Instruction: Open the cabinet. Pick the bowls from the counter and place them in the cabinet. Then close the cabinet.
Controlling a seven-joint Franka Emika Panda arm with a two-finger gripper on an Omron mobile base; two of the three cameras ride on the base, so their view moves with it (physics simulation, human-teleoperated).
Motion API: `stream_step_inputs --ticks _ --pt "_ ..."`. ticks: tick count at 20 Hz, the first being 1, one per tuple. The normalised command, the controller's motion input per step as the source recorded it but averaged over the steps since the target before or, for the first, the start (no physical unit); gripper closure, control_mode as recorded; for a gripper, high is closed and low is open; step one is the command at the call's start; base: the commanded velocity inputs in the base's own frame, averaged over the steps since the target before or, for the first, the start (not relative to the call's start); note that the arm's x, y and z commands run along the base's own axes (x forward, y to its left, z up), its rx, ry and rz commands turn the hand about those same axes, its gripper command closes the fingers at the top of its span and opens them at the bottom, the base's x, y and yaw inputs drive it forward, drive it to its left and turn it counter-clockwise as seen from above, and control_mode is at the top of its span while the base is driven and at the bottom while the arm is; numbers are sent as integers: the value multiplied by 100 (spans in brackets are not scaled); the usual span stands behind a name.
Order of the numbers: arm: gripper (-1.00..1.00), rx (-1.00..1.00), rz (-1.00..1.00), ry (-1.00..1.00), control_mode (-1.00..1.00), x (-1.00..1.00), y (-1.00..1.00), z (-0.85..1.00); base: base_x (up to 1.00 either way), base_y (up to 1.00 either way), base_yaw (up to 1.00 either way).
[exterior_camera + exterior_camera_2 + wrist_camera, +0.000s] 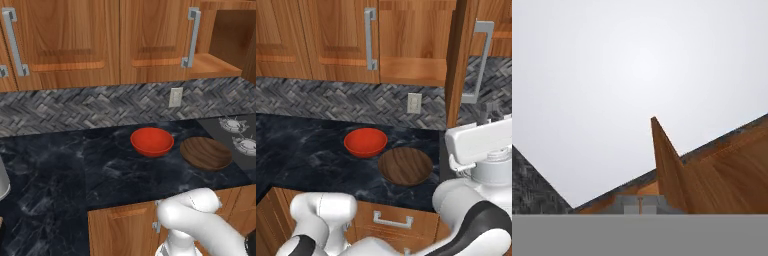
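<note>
While the cabinet's right door (456, 65) stands swung open edge-on, the hand (640, 204) has its fingers pressed together clear of the door, off to its right. Red bowl (365, 142) sits on the black surface (301, 150), wooden bowl (405, 166) just beside it at 4 o'clock.

Grey herringbone tile wall (75, 107) with a white outlet (175, 97), stove burners (235, 131) at right

Sitting on table (60, 165): two bowls side by side, one bowl (152, 141) left of other bowl (206, 153); cabinet (150, 40) hanging above, behind.
</note>
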Motion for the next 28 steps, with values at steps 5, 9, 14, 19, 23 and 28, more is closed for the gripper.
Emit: stream_step_inputs --ticks 5,9,14,19,23,28 --pt "100 -50 -10 11 -100 10 100 -20 0 0 0" --pt "100 -43 -10 26 -100 56 100 -6 0 0 0" --pt "100 -17 -18 37 -100 60 100 0 0 0 0" --pt "100 -10 -41 30 -100 22 99 0 0 0 0" --pt "100 -4 -64 31 -100 0 81 0 0 0 0" --pt "100 2 -51 36 -100 0 43 0 0 0 0"
